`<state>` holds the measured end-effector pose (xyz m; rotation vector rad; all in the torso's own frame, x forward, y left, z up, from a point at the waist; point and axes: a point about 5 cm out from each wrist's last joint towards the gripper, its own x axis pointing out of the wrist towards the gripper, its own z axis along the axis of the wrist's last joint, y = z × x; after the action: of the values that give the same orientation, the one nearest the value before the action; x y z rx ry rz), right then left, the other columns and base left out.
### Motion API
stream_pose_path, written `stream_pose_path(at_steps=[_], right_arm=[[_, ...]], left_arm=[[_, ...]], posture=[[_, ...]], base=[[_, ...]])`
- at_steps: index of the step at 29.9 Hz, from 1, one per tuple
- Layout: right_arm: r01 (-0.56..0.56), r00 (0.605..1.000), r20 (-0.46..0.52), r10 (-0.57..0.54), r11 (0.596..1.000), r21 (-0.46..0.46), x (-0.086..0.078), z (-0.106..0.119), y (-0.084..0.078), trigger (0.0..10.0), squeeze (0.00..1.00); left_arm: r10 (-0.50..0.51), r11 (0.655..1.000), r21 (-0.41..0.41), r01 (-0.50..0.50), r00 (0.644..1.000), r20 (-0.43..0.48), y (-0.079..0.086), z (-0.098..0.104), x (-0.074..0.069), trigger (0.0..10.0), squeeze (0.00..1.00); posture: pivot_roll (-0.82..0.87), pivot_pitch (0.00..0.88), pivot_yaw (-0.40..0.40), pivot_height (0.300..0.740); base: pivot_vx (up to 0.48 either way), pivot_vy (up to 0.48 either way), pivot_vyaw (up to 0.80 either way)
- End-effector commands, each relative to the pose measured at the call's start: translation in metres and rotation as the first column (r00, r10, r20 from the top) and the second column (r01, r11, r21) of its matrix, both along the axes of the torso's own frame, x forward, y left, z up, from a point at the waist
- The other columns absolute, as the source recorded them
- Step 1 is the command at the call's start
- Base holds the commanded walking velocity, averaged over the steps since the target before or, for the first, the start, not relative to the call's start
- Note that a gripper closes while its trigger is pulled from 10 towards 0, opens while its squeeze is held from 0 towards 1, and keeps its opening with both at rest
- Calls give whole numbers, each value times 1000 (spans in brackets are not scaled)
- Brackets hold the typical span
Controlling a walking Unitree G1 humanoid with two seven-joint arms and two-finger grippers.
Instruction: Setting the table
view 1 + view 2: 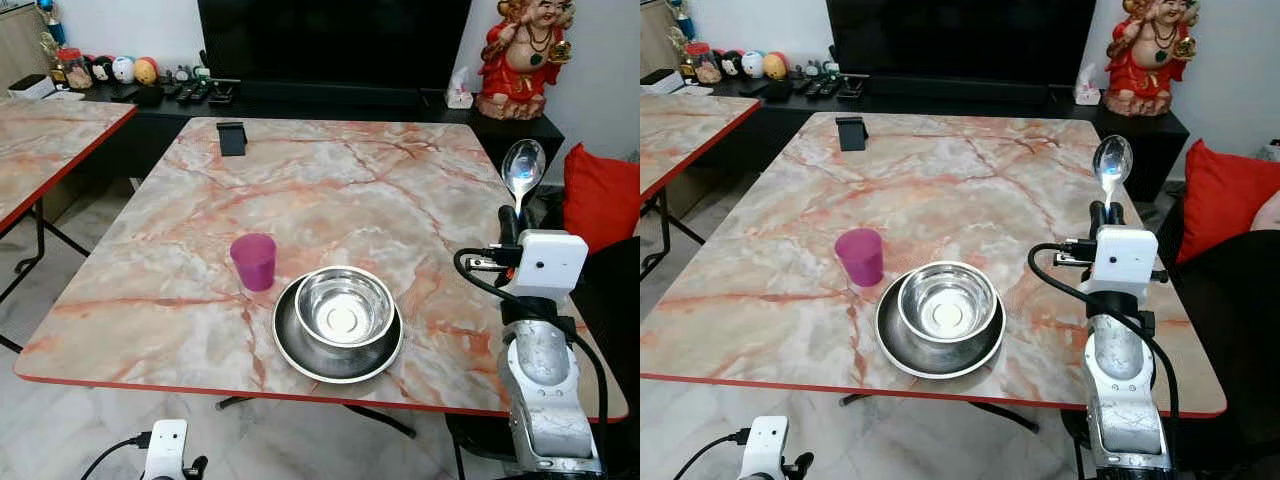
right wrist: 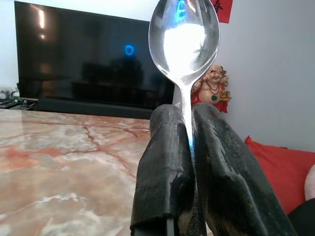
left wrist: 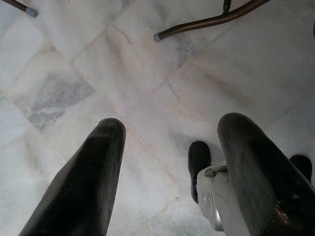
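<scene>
A steel bowl, holding nothing, is sitting in a steel plate on the counter, just beside a pink cup. The right end effector is pinching a shiny spoon upright. The left end effector is hanging spread over the floor.

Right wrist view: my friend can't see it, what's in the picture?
The right gripper pinches a shiny spoon by its handle, bowl pointing up. Behind it are a marble table, a big black TV and a red laughing statue.

table: pink-veined marble top, red edge | on it: purple cup, steel plate carrying 1 steel bowl, black stand at far edge
</scene>
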<state>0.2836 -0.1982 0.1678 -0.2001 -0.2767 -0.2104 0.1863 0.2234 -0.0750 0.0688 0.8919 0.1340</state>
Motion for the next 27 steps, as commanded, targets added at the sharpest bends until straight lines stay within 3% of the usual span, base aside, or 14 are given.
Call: stream_pose_path(at_steps=[1, 7, 14, 27], right_arm=[[4, 1000, 11, -4, 1000, 4, 1, 3, -1, 10000, 0], [13, 1000, 8, -13, 1000, 11, 0, 2, -3, 10000, 0], [29, 1000, 9, -29, 998, 50, 2, 3, -6, 10000, 0], [34, 999, -21, -33, 998, 46, 4, 0, -10, 10000, 0]], left_arm=[[15, 1000, -1, -15, 1000, -21, 2, -2, -3, 10000, 0], [9, 1000, 0, -9, 1000, -12, -1, 0, 1, 10000, 0], [-6, 1000, -4, 6, 1000, 9, -2, 2, 6, 10000, 0], [-9, 1000, -15, 9, 1000, 3, -2, 1, 4, 10000, 0]], posture=[[21, 0, -9, 740], [19, 0, -6, 740], [19, 0, -6, 740], [13, 0, -5, 740]], base=[[0, 480, 0], [0, 354, 0], [0, 0, -538], [0, 0, 0]])
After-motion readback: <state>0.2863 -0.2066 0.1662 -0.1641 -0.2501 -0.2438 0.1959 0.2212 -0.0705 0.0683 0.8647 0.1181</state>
